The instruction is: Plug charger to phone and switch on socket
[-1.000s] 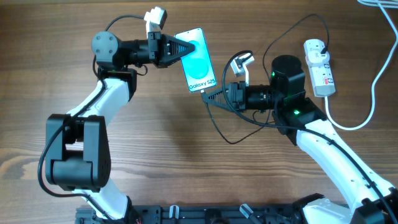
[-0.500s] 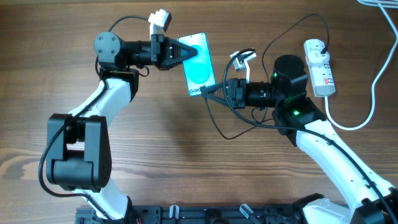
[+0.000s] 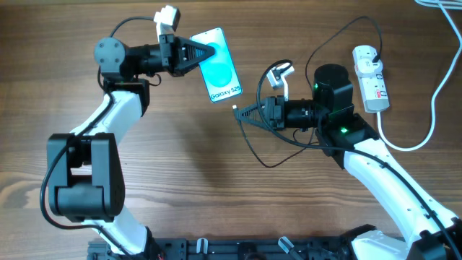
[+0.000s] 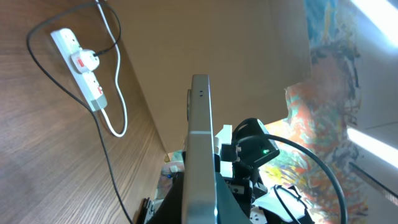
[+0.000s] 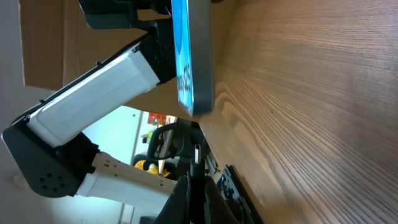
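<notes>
My left gripper (image 3: 204,55) is shut on the phone (image 3: 221,69), holding its top end; the cyan screen faces up and the white text strip points toward the right arm. In the left wrist view the phone (image 4: 199,143) stands edge-on between the fingers (image 4: 200,193). My right gripper (image 3: 247,113) is shut on the charger's connector tip (image 3: 236,108), which sits a short gap below and right of the phone's lower end. In the right wrist view the tip (image 5: 196,155) sticks out of the fingers (image 5: 195,186), apart from the phone (image 5: 198,62). The socket (image 3: 371,83) lies at the far right.
The charger's black cable (image 3: 268,163) loops below the right gripper and runs up to the white plug adapter (image 3: 366,53) in the socket. The socket's thick white cord (image 3: 432,108) curves off the right edge. The socket also shows in the left wrist view (image 4: 79,62).
My left gripper has drawn the phone left and up, away from the connector tip, which was at the phone's lower end half a second ago. The right gripper has stayed still.
</notes>
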Motion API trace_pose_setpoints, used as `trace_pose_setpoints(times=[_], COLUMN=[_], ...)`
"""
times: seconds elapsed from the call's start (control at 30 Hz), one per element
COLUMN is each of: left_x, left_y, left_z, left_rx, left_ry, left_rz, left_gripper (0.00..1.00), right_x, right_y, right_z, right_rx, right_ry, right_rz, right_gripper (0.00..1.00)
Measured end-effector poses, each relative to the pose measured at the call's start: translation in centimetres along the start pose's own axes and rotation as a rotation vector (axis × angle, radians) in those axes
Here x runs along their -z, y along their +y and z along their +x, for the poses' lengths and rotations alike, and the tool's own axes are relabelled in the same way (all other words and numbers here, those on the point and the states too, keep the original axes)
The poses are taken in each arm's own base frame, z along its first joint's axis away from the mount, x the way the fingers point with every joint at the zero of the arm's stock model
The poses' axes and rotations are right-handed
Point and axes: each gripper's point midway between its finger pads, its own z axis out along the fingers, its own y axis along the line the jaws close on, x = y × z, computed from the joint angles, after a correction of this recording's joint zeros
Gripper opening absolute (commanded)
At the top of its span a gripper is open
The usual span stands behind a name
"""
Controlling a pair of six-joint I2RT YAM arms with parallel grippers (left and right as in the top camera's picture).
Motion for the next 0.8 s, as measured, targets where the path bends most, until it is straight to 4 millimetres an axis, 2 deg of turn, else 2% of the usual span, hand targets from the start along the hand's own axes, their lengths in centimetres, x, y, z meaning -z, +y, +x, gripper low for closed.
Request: trace_pose_setpoints(times=[0.23, 0.8], left_x=[-1.9, -1.1], left_y=[-0.3, -0.1], left_z=[1.0, 0.7], left_rx=[0.003, 0.006], left_ry=[0.044, 0.030], left_rz=[0.015, 0.009], left_gripper=[0.04, 0.04], right_x=[0.0, -0.1], right_y=[0.0, 0.4], right_z=[-0.2, -0.3], right_rx=[0.007, 0.032], right_ry=[-0.008, -0.012], right_rz=[0.002, -0.009], right_gripper=[0.04, 0.04])
